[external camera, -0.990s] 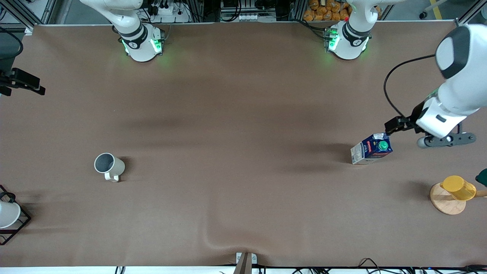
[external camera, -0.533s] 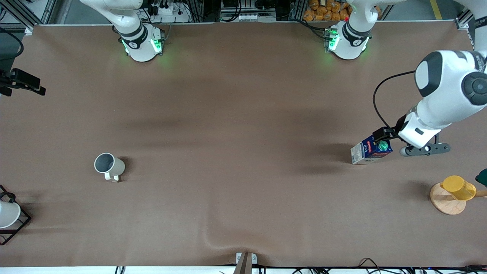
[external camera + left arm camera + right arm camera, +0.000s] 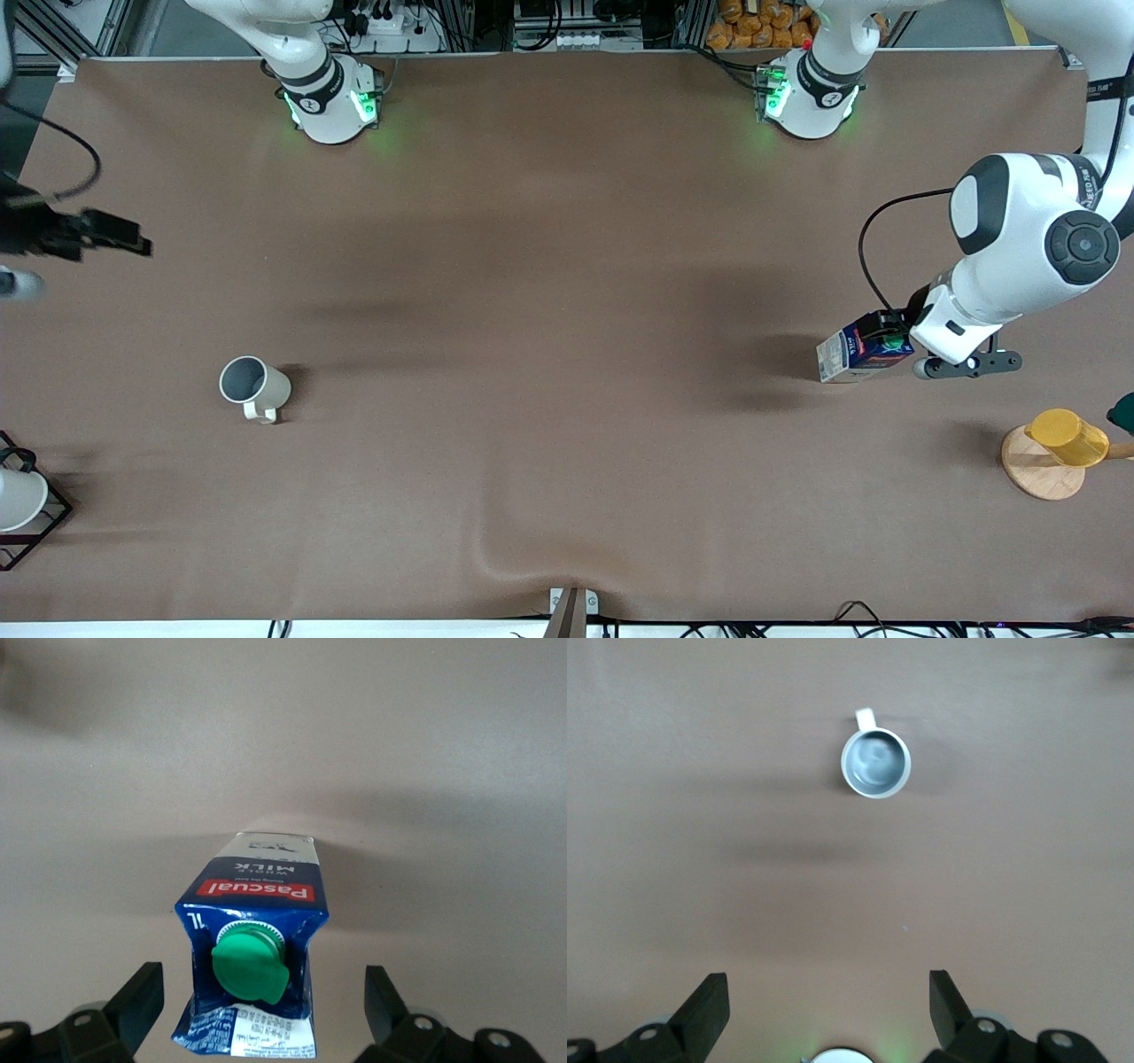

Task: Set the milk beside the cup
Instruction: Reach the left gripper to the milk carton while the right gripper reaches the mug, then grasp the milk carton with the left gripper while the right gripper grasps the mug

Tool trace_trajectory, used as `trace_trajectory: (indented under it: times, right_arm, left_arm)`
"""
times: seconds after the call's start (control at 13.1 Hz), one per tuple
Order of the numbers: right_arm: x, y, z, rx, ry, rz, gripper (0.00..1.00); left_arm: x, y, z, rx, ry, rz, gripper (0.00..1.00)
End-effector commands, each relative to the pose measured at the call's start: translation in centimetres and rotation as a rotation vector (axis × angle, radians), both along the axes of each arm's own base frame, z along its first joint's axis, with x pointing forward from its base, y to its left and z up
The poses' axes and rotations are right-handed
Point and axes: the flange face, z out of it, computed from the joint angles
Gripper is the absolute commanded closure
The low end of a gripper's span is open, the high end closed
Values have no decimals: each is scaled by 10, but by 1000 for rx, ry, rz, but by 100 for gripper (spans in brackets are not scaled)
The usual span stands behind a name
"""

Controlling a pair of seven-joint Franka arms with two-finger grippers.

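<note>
Brown table (image 3: 567,266), milk (image 3: 861,353), cup (image 3: 253,386), wooden coaster (image 3: 1038,470)

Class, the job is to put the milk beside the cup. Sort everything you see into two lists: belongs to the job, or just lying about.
Belongs to the job:
milk
cup
left end effector, open around the milk

Just lying about:
yellow cup
wooden coaster
white cup
black wire rack

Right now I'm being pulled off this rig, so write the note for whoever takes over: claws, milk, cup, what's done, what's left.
Left claw: open, fingers either side of the milk, not closed on it.
Right claw: open, holding nothing, above bare table at the right arm's end; the cup shows in its wrist view.
Milk: upright on the table at the left arm's end, green cap up.
Cup: upright, at the right arm's end, a long way from the milk.
Done: left claw lined up on the carton.
Left: close, lift, carry over, set down next to the cup.
</note>
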Motion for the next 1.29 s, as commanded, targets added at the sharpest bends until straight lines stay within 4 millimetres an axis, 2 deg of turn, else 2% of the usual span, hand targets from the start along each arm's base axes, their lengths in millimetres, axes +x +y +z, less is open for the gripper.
trace_trajectory:
  times: [0.0,0.15,0.23,0.3,0.38,0.46,0.53,0.76,0.91,0.99,1.22]
  right_arm:
    - [22,3,-30,25,8,-13,0]
    - [37,10,-63,34,25,3,0]
    - [43,25,-80,28,44,31,0]
    - [52,39,-103,15,53,54,0]
    - [64,46,-133,18,56,47,0]
    - [68,27,-153,31,66,28,0]
    - [69,4,-184,43,111,3,0]
    - [75,-12,-220,61,93,110,0]
    - [79,-26,-247,50,50,145,0]
    - [82,-38,-260,44,28,178,0]
    - [89,-55,-304,54,-19,293,0]
  left_arm:
    - [3,4,-9,12,-1,-10,0]
    - [3,3,-11,12,4,-11,0]
    - [3,2,-12,12,6,-5,1]
    - [4,2,-14,12,9,-4,6]
    - [5,2,-17,11,12,-4,6]
    - [7,1,-18,11,12,-3,7]
    - [8,2,-22,10,15,-2,11]
    - [8,3,-24,9,15,0,31]
    - [8,4,-24,10,15,1,53]
    - [9,4,-22,10,12,1,59]
    - [10,4,-12,10,-5,2,72]
